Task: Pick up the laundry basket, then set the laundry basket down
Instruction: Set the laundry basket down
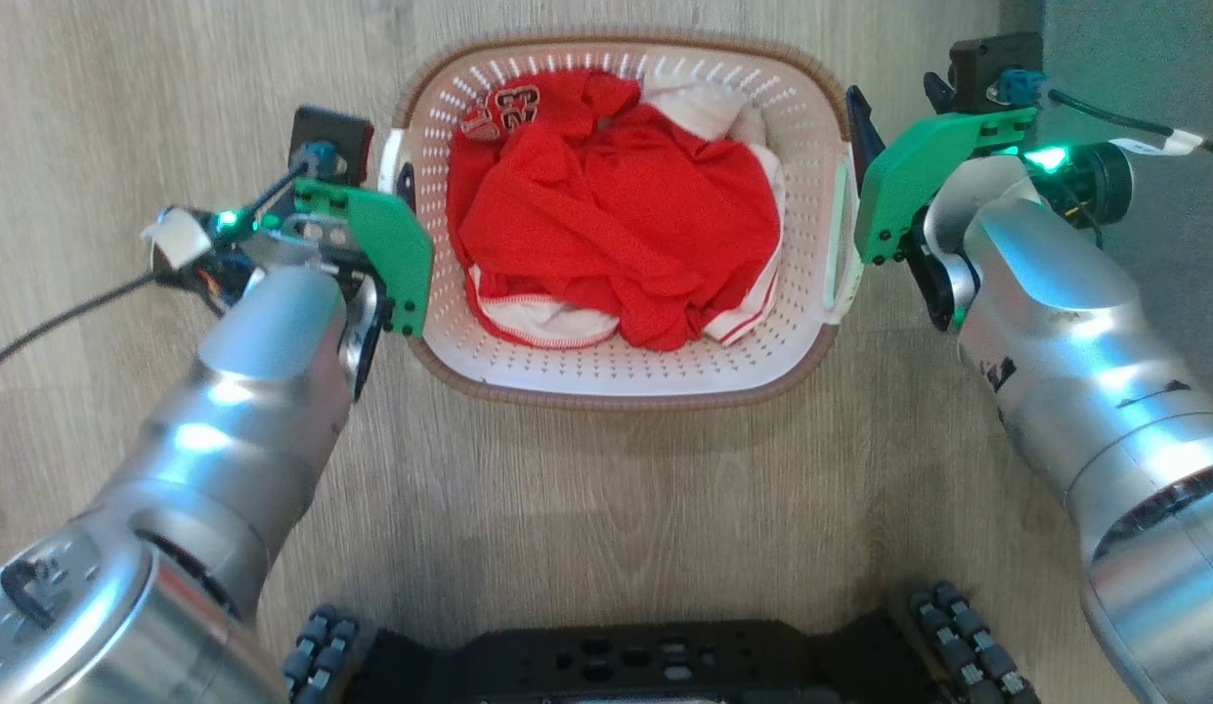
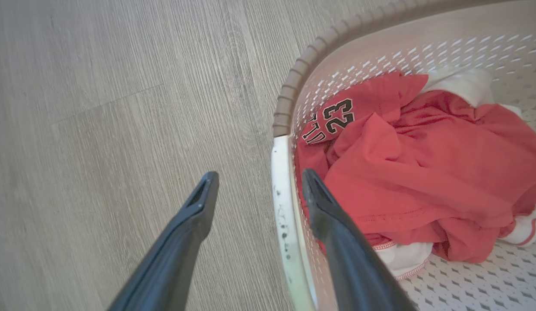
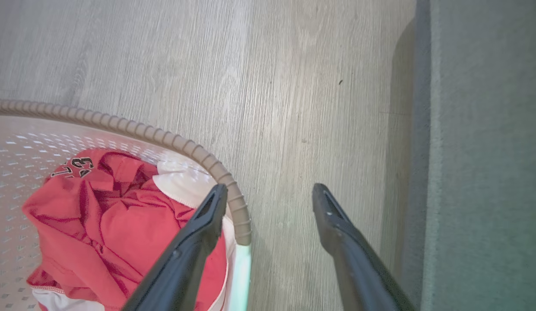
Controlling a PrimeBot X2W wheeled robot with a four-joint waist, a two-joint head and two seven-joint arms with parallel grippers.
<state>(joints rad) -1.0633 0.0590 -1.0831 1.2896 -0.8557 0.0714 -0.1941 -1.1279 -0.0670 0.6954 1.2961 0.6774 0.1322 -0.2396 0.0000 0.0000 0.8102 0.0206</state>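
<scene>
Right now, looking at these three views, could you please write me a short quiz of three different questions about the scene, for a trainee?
1. True or false: the left gripper is shut on the white handle of the laundry basket.
2. Which number is printed on the red jersey? A) 32 B) 23 C) 11
3. Fill in: the right gripper has one finger over the basket's inside and the other over the ____.

Key: 1 false, it is open, with one finger on each side of the handle; 2 B; 3 floor.
</scene>
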